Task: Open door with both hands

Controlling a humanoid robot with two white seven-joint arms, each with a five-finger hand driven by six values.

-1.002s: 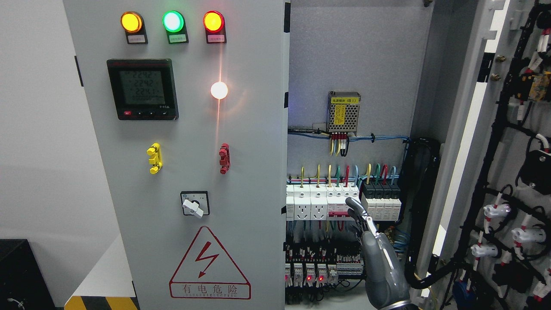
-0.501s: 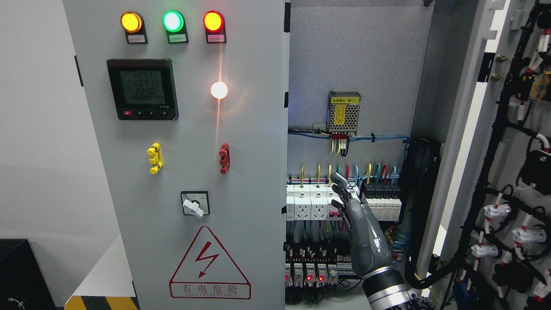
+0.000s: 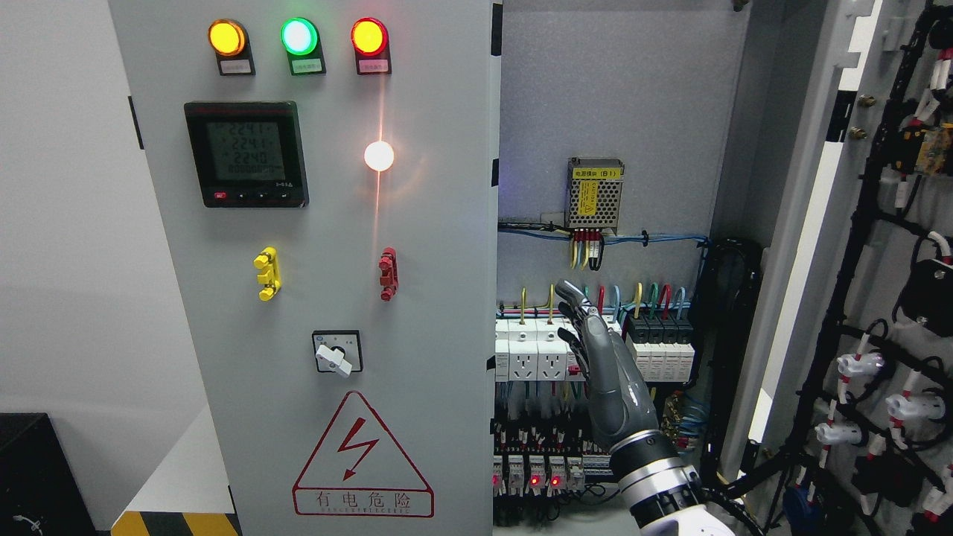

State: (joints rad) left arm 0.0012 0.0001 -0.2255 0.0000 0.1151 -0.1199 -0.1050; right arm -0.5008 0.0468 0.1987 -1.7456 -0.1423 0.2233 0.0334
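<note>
The grey cabinet's left door (image 3: pixel 335 223) stands shut, with three lamps, a meter and a warning triangle on its face. Its free edge (image 3: pixel 494 298) runs down the middle of the head view. The right door (image 3: pixel 811 223) is swung wide open at the right, its wired inner side showing. My right hand (image 3: pixel 575 316) rises from the lower right in front of the open compartment, fingers stretched upward and holding nothing. It hovers a little right of the left door's edge, level with the white breakers (image 3: pixel 536 350), without touching the door. My left arm is out of view.
Inside the cabinet are a metal power supply (image 3: pixel 593 193), coloured wires and rows of terminals (image 3: pixel 536 469). Black cable looms and white connectors (image 3: pixel 856 365) cover the open door. A black box (image 3: pixel 30 469) and yellow-black floor tape (image 3: pixel 175 523) lie at the lower left.
My right hand has risen and drifted left, from low beside the black breakers to in front of the white breakers, closer to the left door's edge. The doors have not moved.
</note>
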